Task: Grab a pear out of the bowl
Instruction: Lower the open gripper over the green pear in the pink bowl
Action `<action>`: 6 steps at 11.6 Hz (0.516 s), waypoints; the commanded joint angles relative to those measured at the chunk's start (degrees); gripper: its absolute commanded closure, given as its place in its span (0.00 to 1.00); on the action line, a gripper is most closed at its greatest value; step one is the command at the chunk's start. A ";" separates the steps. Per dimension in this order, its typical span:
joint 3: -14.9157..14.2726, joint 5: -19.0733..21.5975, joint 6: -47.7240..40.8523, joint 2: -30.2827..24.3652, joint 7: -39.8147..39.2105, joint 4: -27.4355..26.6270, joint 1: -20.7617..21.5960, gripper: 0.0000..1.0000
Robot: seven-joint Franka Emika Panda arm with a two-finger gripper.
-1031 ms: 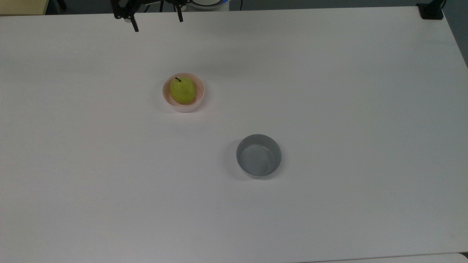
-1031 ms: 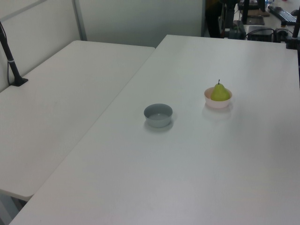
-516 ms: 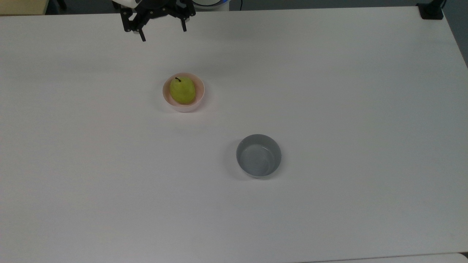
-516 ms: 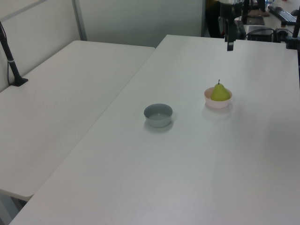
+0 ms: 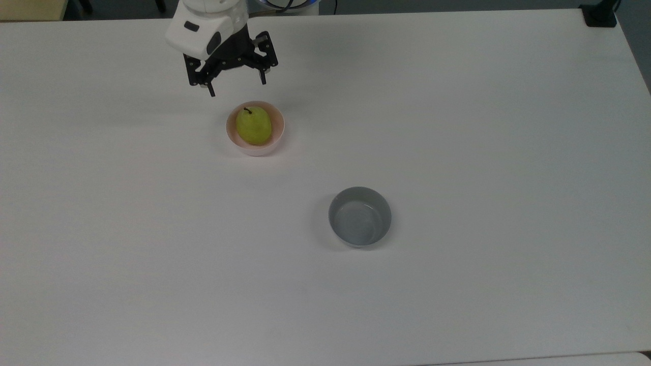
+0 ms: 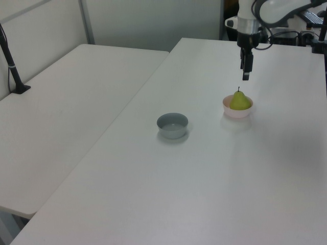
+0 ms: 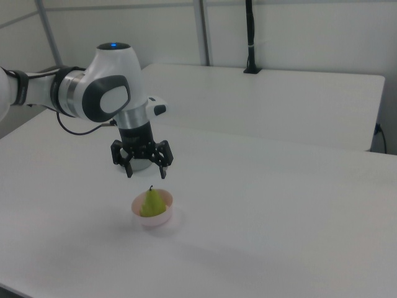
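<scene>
A yellow-green pear [image 5: 254,125] [image 6: 239,101] [image 7: 152,202] with a dark stem stands upright in the small pale pink bowl [image 5: 277,138] [image 6: 236,113] [image 7: 156,218] on the white table. My gripper [image 5: 237,87] [image 6: 246,76] [image 7: 146,174] hangs open above the table, its two black fingers spread wide and pointing down. In the top view it sits just above the bowl's far rim; in the right view it hovers a short way over the pear's stem. Nothing is between the fingers.
A grey bowl [image 5: 360,217] [image 6: 172,125] stands empty on the table, toward the top view's lower right of the pink bowl. A second white table [image 6: 71,102] adjoins in the left view, with a black post [image 6: 13,66] on it.
The gripper has come from the table's far edge toward the pink bowl and lowered, more of the white arm entering the top and left views. Pear and bowls have not moved.
</scene>
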 commanded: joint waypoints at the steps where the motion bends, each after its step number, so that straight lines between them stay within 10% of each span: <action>1: 0.53 -0.66 2.99 1.28 1.20 -2.10 0.20 0.00; 6: 0.45 -0.66 3.96 5.59 1.37 -2.10 1.34 0.01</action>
